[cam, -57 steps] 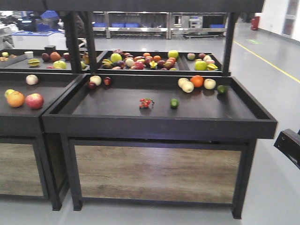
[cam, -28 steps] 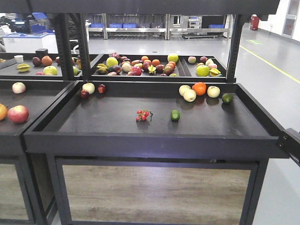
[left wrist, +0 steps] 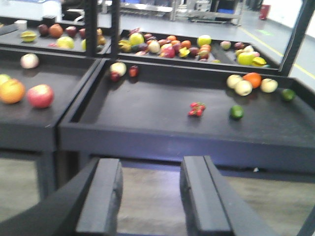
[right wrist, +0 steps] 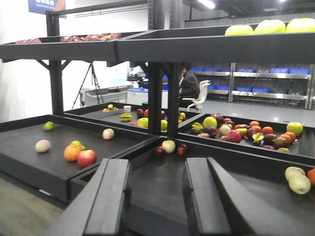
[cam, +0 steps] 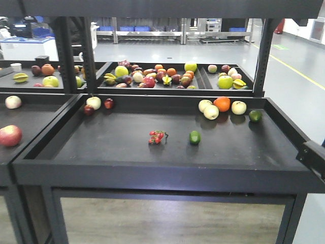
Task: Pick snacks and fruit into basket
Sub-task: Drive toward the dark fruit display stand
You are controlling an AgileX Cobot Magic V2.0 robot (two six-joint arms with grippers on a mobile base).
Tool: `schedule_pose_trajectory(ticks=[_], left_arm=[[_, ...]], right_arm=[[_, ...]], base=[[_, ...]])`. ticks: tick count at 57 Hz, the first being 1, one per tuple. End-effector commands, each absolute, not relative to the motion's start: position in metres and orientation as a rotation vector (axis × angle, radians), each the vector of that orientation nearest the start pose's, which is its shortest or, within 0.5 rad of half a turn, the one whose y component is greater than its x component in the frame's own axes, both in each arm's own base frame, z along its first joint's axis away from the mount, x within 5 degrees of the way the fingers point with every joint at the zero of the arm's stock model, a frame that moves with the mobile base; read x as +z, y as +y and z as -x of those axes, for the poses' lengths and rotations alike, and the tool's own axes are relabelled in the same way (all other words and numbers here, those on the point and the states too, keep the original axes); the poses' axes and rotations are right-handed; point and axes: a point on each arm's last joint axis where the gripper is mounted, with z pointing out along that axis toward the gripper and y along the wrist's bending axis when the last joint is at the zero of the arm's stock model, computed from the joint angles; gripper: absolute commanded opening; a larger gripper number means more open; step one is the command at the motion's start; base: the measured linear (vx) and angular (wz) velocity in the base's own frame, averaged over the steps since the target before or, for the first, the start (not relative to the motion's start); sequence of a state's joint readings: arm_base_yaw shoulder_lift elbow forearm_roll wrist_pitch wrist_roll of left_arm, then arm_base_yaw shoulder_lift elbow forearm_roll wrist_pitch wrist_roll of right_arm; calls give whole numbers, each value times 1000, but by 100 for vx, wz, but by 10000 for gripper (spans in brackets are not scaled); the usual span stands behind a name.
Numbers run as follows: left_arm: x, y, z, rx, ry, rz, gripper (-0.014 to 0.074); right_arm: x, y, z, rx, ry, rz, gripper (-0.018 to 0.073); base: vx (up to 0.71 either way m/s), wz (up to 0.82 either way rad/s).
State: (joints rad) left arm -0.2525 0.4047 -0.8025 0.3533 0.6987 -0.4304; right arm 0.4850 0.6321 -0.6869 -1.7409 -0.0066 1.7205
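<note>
Dark green fruit sits mid-tray on the black bench, with cherry tomatoes near its left.

Risks:
- A second green fruit in the far right corner could get grabbed by mistake.
- The oval shape may squirt out of a skewed pinch and roll.
- A low approach could clip the raised front lip.

The left gripper and right gripper are both spread wide, empty, short of the bench. No basket or snacks in view.

Cherry tomatoes lie near the middle of the black tray. At one o'clock an orange sits among three pale apples; at eleven o'clock, a pale fruit beside two dark red fruits.
</note>
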Motion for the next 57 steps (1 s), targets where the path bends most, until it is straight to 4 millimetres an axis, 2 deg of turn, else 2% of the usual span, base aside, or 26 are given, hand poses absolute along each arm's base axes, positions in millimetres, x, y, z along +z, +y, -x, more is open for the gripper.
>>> schedule_pose_trajectory(ticks=[1, 57], left_arm=[[405, 6, -56, -111, 1655, 64, 408], [405, 6, -56, -105, 1663, 65, 408]], right_arm=[[402, 58, -114, 338, 1354, 362, 329], [402, 58, -114, 345, 1356, 368, 329]], base=[[27, -12], [32, -4]])
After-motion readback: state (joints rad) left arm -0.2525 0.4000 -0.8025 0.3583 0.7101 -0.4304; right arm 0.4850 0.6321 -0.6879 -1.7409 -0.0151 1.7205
